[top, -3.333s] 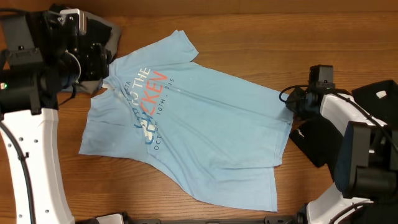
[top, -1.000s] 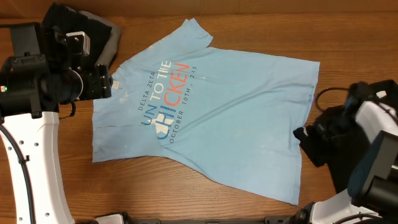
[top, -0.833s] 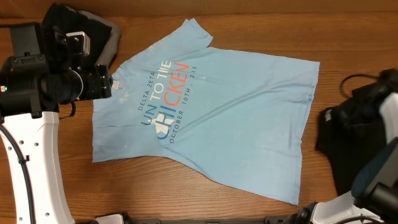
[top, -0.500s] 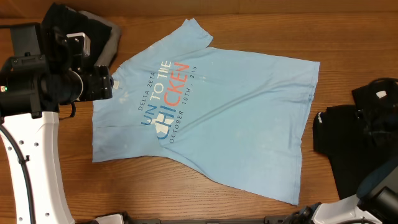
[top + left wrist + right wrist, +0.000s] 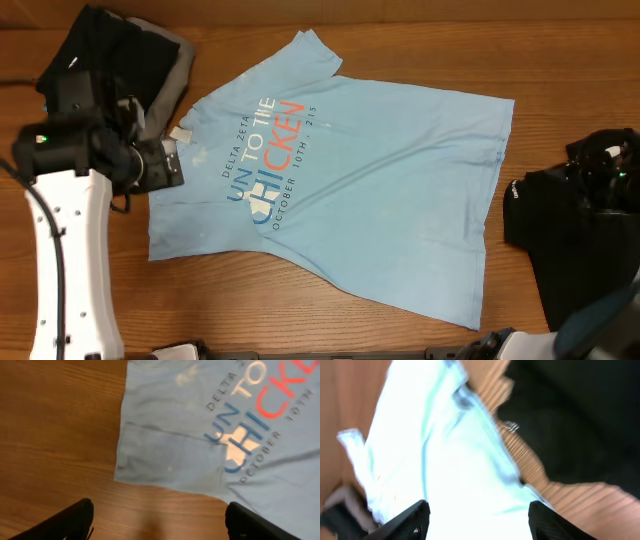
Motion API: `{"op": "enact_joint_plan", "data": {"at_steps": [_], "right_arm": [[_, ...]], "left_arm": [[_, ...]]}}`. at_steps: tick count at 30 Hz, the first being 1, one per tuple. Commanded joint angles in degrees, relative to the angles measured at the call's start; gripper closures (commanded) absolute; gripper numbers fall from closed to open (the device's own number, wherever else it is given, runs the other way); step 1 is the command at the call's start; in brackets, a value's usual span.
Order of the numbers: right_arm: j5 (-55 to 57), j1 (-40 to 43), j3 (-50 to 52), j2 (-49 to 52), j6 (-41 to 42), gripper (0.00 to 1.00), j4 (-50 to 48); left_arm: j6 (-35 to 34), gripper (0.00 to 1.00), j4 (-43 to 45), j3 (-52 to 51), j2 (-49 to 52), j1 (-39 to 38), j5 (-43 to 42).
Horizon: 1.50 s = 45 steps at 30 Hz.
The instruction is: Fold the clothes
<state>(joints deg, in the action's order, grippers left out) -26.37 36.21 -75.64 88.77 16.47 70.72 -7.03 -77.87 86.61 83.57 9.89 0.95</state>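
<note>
The light blue T-shirt (image 5: 380,190) lies spread flat, printed side up, across the middle of the wooden desk (image 5: 400,45). Its long axis runs from the desk's left edge to the right edge and slants a little toward the near edge on the right. The collar, with its white neck label (image 5: 180,133), points left and the straight hem faces right. One short sleeve reaches toward the far edge. The other lies flat near the left, toward the near edge. The lettering (image 5: 265,160) is white, darker blue and coral, and it runs crosswise to that axis, climbing toward the far edge. The cloth looks thin and soft, with shallow creases and a few pale flecks near the collar. The desk is smooth, warm brown wood with fine grain.

A black garment (image 5: 570,260), matte and loosely bunched, lies at the right edge, just clear of the hem. A dark and grey bundle (image 5: 150,55) sits at the far left corner, beside the collar.

The left gripper (image 5: 160,527) is released. Its two dark fingers stand wide apart, with nothing between them, above bare wood just off the lower sleeve. The right gripper (image 5: 477,525) is also spread and empty. Its view is blurred and shows blue cloth, a strip of wood and black fabric.
</note>
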Motion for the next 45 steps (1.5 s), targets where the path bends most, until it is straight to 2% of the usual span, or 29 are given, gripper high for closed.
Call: {"op": "enact_joint_plan", "data": {"at_steps": [1,5,8,9,14,17,21,24,28,31,33,37,40,45], "right_arm": [[-0.61,-4.55,-0.57,-4.44,-1.77,0.33,2.56],[3.08,-10.21,-0.35,-4.55,-1.77,0.32,4.87],[4.37,-14.14,0.55,-4.55,-1.73,0.32,5.11],[4.44,-15.04,1.01,-4.55,-1.73,0.32,5.07],[5.01,-17.86,4.79,-4.55,-1.75,0.32,4.98],[7.54,-17.99,8.26,-4.55,-1.68,0.31,4.98],[7.28,-17.99,15.26,-4.55,-1.4,0.32,4.57],[7.5,-17.99,21.09,-4.55,0.48,0.33,1.51],[10.08,-17.99,28.68,-4.55,3.08,0.39,-11.5],[10.05,-17.99,32.63,-4.37,5.09,0.54,-18.93],[10.01,-17.99,34.29,-3.93,7.74,0.64,-19.34],[11.65,-17.99,36.72,-3.78,8.24,0.67,-17.66],[15.21,-17.99,37.75,-3.78,14.01,0.71,-16.41],[15.3,-17.99,37.66,-3.8,15.17,0.71,-17.03]], "left_arm": [[-3.23,0.13,6.75,-9.2,-0.42,2.54,0.92],[1.16,0.18,18.01,-17.31,-0.42,3.06,0.52],[2.75,0.35,25.0,-22.51,0.26,3.06,0.46],[2.69,0.36,26.71,-23.85,1.07,3.08,1.22],[1.92,0.32,30.45,-25.7,8.81,3.65,-0.11],[2.84,0.36,30.58,-25.7,13.77,4.09,-3.61],[2.8,0.36,30.71,-25.7,16.46,4.07,-3.8],[2.78,0.29,30.77,-25.2,16.02,4.07,-4.07],[2.82,0.28,29.79,-23.74,16.02,4.07,-7.04],[3.48,0.27,29.7,-23.58,16.02,4.07,-7.17],[3.69,0.27,29.14,-23.58,16.02,4.07,-7.17],[3.67,0.28,27.85,-23.58,16.02,4.07,-6.84],[3.08,0.45,26.38,-23.69,16.06,4.09,-4.94],[-2.29,0.58,28.28,-27.63,16.09,4.17,0.17]]}}
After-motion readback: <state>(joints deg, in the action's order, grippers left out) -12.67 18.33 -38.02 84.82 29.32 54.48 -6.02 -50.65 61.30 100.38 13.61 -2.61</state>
